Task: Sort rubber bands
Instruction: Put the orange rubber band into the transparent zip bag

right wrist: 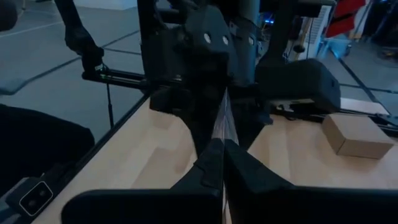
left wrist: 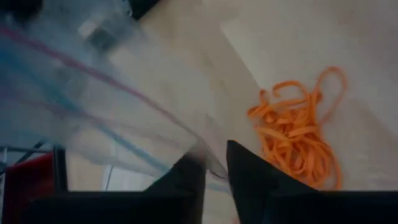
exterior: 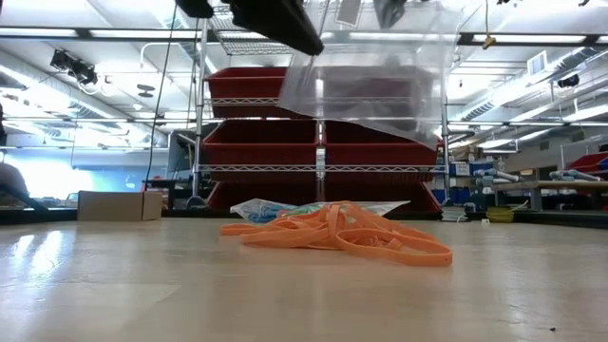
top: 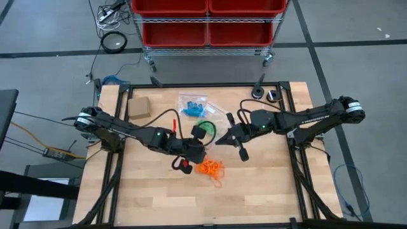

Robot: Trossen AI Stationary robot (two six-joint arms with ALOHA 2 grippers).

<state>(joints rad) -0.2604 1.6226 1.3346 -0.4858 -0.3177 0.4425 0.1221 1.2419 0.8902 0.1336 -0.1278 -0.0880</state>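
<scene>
Both arms meet over the middle of the desk (top: 159, 197), holding a clear bag (exterior: 370, 81) up between them above the wood. The right claw (right wrist: 222, 163) is fully shut on the bag's edge, the thin plastic showing as a pale line pinched between its two dark fingers. The left claw (left wrist: 216, 171) has its fingers nearly together with the bag's edge by the zip between them; the gap is narrow, and the plastic sits in it, so it looks gripped there. Seen from desk height, the bag hangs tilted, well clear of the desk, with red shelf bins (exterior: 285, 142) behind it. Orange rubber bands (top: 210, 168) lie in a loose tangled heap on the desk just near of the left claw, under the hanging bag and not touching it. A second bag (top: 194, 105) lies flat toward the far edge with blue bands (top: 193, 109) inside it, and a green band (top: 205, 124) shows beside the arms between that bag and the orange heap; whether it is inside any bag I cannot tell. A tan box (top: 138, 107) sits at the far left of the desk, well apart from the bands.
</scene>
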